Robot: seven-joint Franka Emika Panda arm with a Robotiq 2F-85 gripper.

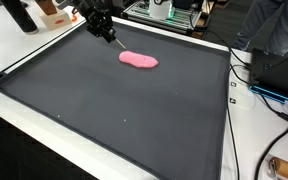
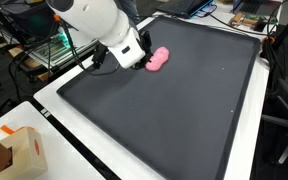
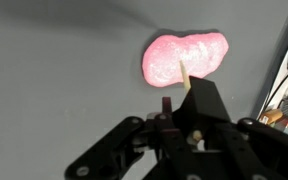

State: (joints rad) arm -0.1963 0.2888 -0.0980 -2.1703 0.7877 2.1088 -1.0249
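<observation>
gripper (image 3: 185, 88), pink blob (image 3: 174, 55) just beyond it

We see a white table (image 1: 24, 62) with 1 large dark grey mat (image 1: 114, 115) covering most of its top. 1 pink lump (image 1: 138, 60) lies flat on the mat, close to its far edge in an exterior view. Cables (image 1: 246, 85) trail over the table's right strip, and 1 cardboard box (image 2: 19, 150) stands at a near left corner.

pink blob (image 1: 138, 60): 1 | dark mat (image 1: 114, 115): 1 | white table (image 1: 252, 140): 1 | cardboard box (image 2: 20, 152): 1
</observation>
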